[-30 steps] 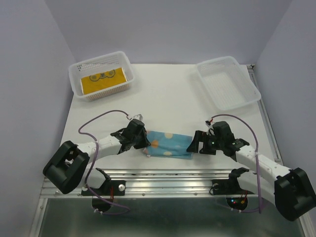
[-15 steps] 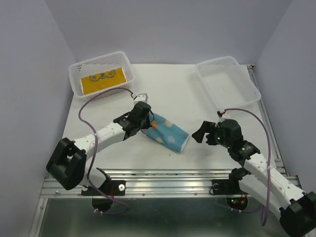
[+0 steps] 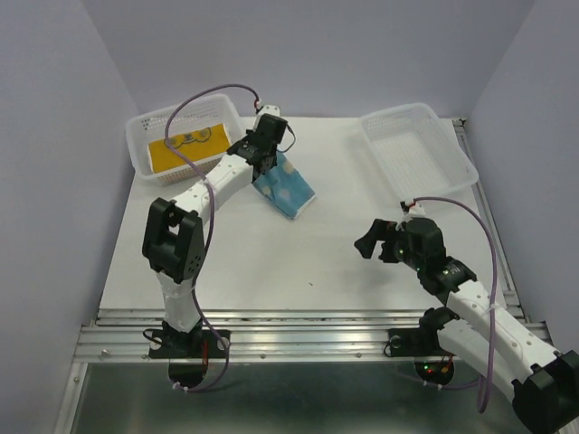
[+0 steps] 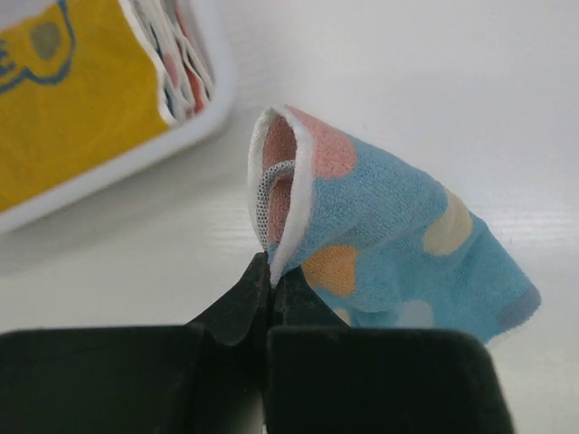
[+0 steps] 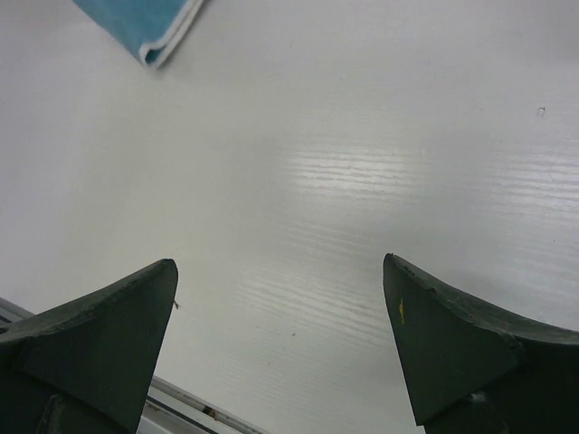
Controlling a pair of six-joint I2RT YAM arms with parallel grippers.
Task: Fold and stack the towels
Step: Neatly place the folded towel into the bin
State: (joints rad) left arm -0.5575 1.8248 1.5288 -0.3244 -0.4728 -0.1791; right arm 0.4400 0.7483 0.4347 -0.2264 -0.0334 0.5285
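Table [image 3: 312, 258] was mostly bare white top to the right of and in front of the left basket [image 3: 152, 161], so plenty of open room; walls stood close on both sides. The blue towel [image 3: 285, 188] sat just right of the left basket, off its front-right corner: folded, white-hemmed, light blue with orange and pale dots, one end raised, the other sloping down toward the table; contact there could not be told. The left gripper [image 3: 262, 165] was clamped on the raised hem, fingers pressed together. The right gripper [image 3: 369, 242] hung well right of and nearer than the left basket, fingers spread wide, holding nothing. The right basket [image 3: 418, 154] stood far right of the left basket, along the same back edge. Top view showed a yellow towel [image 3: 185, 143] flat in the left basket. Left wrist alone showed the pinch on doubled layers, a mesh loop inside the fold, and more cloth edges stacked under the yellow towel. Right wrist caught only the towel's corner.
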